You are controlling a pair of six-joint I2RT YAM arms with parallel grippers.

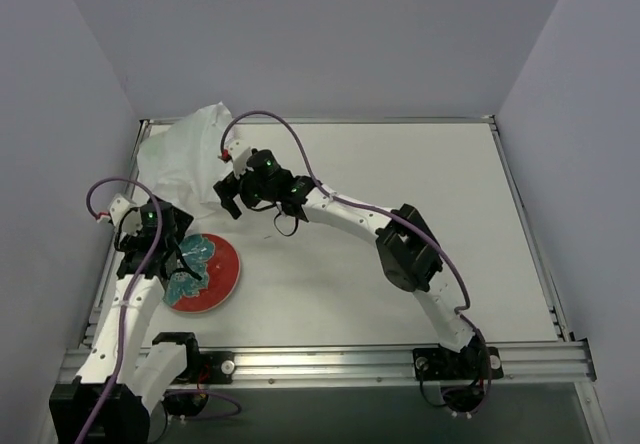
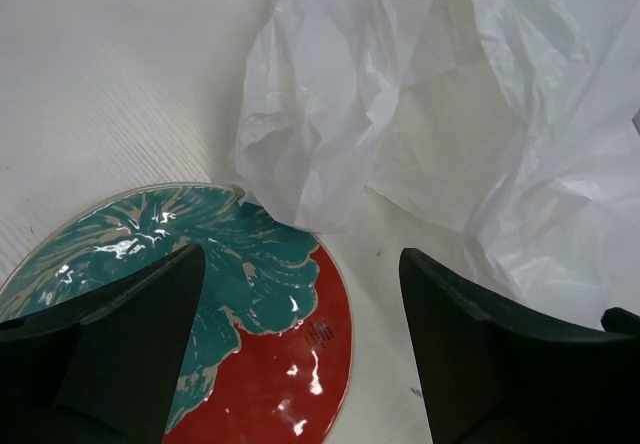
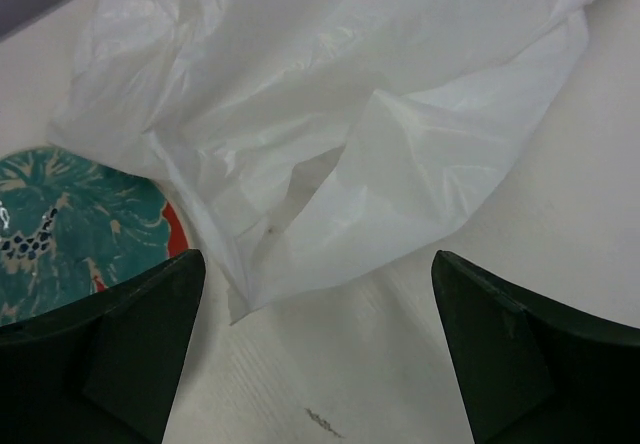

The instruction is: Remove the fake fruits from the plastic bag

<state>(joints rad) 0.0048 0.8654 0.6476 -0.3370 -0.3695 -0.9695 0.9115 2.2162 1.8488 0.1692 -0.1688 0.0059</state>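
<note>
Bag: the thin white translucent plastic bag [image 1: 185,159] lay crumpled at the far left of the white table [image 1: 420,164], its near edge just reaching the round red-rimmed plate with a teal pattern [image 1: 226,282].
Fruits: I could see none of the small green plastic fruits, neither on the plate, on the bare table nor through the wrinkled film; if they were in the bag, the folds hid them.
Progress: as far as I could judge, nothing showed as taken out, so the whole of the emptying seemed left to do, though I could not tell what the bag held.
Left gripper: the left gripper [image 2: 300,264] hung over the far edge of the plate, facing the bag's near fold.
Left fingers: its dark fingers [image 2: 130,344] stood well apart, gripping nothing and touching nothing I could see.
Right gripper: the right gripper [image 3: 318,264] hovered at the bag's right near edge.
Right fingers: its fingers [image 3: 520,354] were spread wide, with only loose film and table between them and nothing held.
</note>
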